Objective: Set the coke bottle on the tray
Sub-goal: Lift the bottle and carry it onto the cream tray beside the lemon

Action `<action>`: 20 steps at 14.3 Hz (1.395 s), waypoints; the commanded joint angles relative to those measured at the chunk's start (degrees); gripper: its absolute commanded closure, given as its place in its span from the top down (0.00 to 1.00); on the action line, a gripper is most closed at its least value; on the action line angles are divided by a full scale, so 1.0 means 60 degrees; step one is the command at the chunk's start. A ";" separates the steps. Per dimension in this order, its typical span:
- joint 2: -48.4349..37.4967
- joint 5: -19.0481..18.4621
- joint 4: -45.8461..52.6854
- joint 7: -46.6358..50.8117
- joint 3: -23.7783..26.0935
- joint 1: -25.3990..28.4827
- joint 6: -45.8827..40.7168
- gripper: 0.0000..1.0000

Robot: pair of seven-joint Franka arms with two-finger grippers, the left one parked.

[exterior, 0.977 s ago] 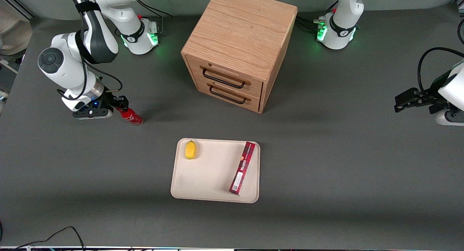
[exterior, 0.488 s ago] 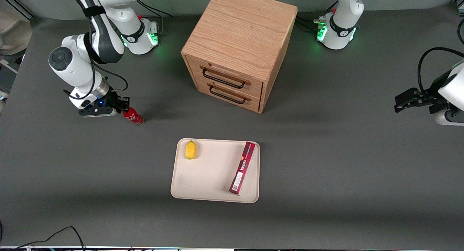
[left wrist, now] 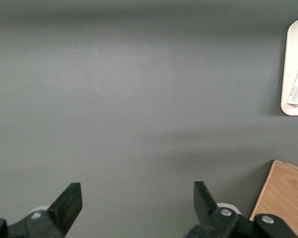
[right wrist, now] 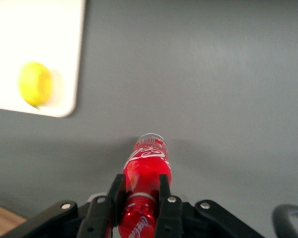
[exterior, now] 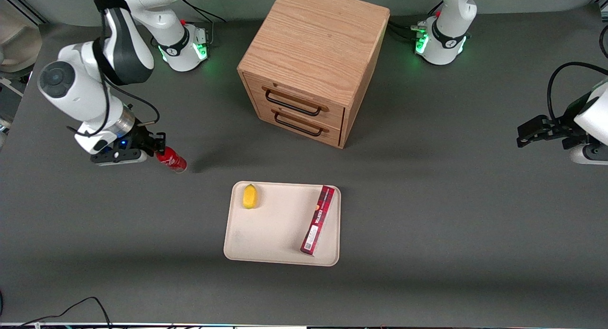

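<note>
Gripper (exterior: 159, 148) clamped on coke bottle (exterior: 172, 160) (tilted), over bare table (exterior: 427, 215), well apart from tray (exterior: 266, 234) rim.

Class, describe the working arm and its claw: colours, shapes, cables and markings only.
The working arm is glossy white with rounded segments, a dark grey section bound by a black strap, a round grey joint cap and a silver wrist ring. Thin black cables loop beside it. The claw is black with two flat fingers; blue light glows nearby.
</note>
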 commanded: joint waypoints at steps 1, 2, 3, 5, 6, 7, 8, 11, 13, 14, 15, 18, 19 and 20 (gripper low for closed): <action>0.2202 0.0165 0.3580 0.0884 -0.0031 0.0735 -0.1409 0.00; 0.2670 0.0165 0.4297 0.1265 -0.0031 0.0911 -0.1410 0.00; 0.3212 0.0165 0.5030 0.1573 -0.0031 0.1145 -0.1439 0.00; 0.4252 0.0179 0.6160 0.1912 -0.0046 0.1367 -0.1425 0.00; 0.4808 0.0295 0.6672 0.2015 -0.0147 0.1527 -0.1381 0.00; 0.5379 0.0326 0.7258 0.2161 -0.0221 0.1630 -0.1323 0.00; 0.5922 0.0340 0.7800 0.2220 -0.0410 0.1790 -0.1308 0.00; 0.6775 0.0341 0.8552 0.2265 -0.0558 0.1909 -0.0798 0.00; 0.7054 0.0341 0.8640 0.2279 -0.0588 0.2070 -0.0342 0.00; 0.7215 0.0341 0.8887 0.2308 -0.0602 0.2201 -0.0326 0.00; 0.7405 0.0341 0.9151 0.2454 -0.0602 0.2246 -0.0326 0.00; 0.7611 0.0341 0.9197 0.2470 -0.0617 0.2246 0.0010 0.00; 0.7684 0.0355 0.9197 0.2484 -0.0617 0.2261 0.0054 0.00; 0.7699 0.0355 0.9154 0.2484 -0.0631 0.2246 0.0069 0.00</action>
